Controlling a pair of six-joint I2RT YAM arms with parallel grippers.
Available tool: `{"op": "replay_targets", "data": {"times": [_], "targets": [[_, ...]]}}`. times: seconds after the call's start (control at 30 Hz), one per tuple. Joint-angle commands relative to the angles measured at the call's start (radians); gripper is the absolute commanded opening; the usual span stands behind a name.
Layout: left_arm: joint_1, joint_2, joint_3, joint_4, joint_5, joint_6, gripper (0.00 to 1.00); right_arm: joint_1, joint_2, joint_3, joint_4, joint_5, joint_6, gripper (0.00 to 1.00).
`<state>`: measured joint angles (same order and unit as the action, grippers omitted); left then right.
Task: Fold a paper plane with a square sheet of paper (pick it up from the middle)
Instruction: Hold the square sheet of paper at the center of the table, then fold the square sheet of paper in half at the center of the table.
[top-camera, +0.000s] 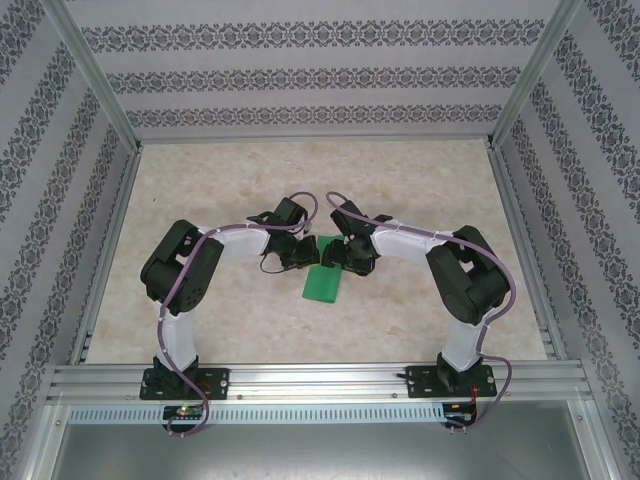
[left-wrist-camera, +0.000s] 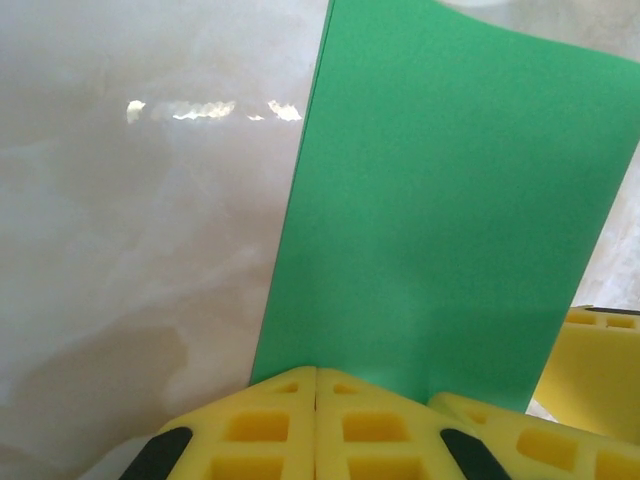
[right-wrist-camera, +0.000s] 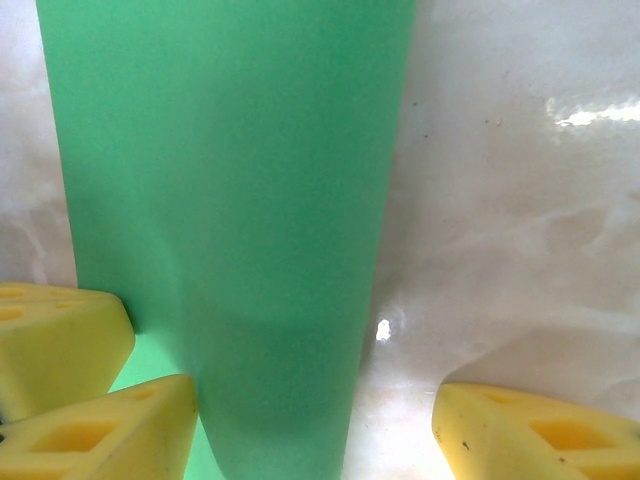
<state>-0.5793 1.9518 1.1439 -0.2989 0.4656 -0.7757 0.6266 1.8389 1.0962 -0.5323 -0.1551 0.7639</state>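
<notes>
Since the folded sheet (top-camera: 322, 285), flat on the table (top-camera: 400, 190), likely needs its crease set, we press the left gripper (left-wrist-camera: 315, 375), fingers together, near its middle, the right gripper (right-wrist-camera: 315, 400) spread astride it.

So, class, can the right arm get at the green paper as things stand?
Probably yes: the right end effector is open and straddles the green paper, with nothing in between. The left end effector, shut, crowds the same edge.

My feeds are bright and evenly lit. White glare streaks the glossy worktop (left-wrist-camera: 120, 230); close wrist views look soft.
</notes>
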Motion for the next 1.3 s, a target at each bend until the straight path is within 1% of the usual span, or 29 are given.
{"op": "replay_targets", "data": {"times": [0.0,0.2,0.3,0.33,0.43,0.47,0.5,0.53,0.57,0.6,0.63,0.8,0.9,1.07,1.2,1.27], "targets": [[-0.017,0.032,0.004,-0.055,-0.040,0.032,0.07,0.020,0.070,-0.047,0.081,-0.014,-0.012,0.69],[-0.018,0.032,0.001,-0.055,-0.042,0.040,0.07,0.003,-0.116,-0.079,0.110,0.013,0.012,0.73],[-0.018,0.032,0.005,-0.062,-0.042,0.046,0.06,-0.005,-0.210,-0.135,0.186,-0.001,0.041,0.73],[-0.019,0.032,0.007,-0.063,-0.043,0.047,0.07,-0.008,-0.231,-0.150,0.215,-0.016,0.051,0.70],[-0.019,0.034,0.007,-0.062,-0.041,0.047,0.07,-0.006,-0.263,-0.173,0.275,-0.047,0.072,0.54],[-0.020,0.034,0.007,-0.063,-0.040,0.047,0.06,-0.003,-0.271,-0.182,0.301,-0.057,0.076,0.47],[-0.019,0.033,0.008,-0.065,-0.041,0.049,0.06,0.000,-0.269,-0.191,0.335,-0.074,0.082,0.41],[-0.020,0.032,0.008,-0.066,-0.044,0.050,0.07,0.000,-0.261,-0.195,0.363,-0.098,0.091,0.37],[-0.019,0.033,0.007,-0.066,-0.045,0.053,0.07,0.001,-0.245,-0.195,0.383,-0.129,0.098,0.30],[-0.019,0.034,0.006,-0.068,-0.047,0.053,0.06,0.002,-0.226,-0.191,0.393,-0.142,0.103,0.26],[-0.019,0.033,0.007,-0.068,-0.046,0.053,0.06,0.005,-0.209,-0.189,0.399,-0.145,0.108,0.24],[-0.019,0.036,0.005,-0.063,-0.045,0.052,0.07,0.002,-0.132,-0.209,0.431,-0.162,0.119,0.20],[-0.019,0.038,0.011,-0.070,-0.047,0.056,0.06,-0.002,-0.116,-0.243,0.442,-0.153,0.117,0.20],[-0.020,0.044,0.013,-0.074,-0.047,0.058,0.06,-0.007,-0.108,-0.300,0.470,-0.148,0.106,0.22],[-0.019,0.053,0.013,-0.074,-0.045,0.058,0.06,-0.020,-0.090,-0.368,0.525,-0.147,0.105,0.23],[-0.019,0.054,0.013,-0.075,-0.045,0.061,0.06,-0.024,-0.078,-0.408,0.587,-0.164,0.116,0.24]]}}
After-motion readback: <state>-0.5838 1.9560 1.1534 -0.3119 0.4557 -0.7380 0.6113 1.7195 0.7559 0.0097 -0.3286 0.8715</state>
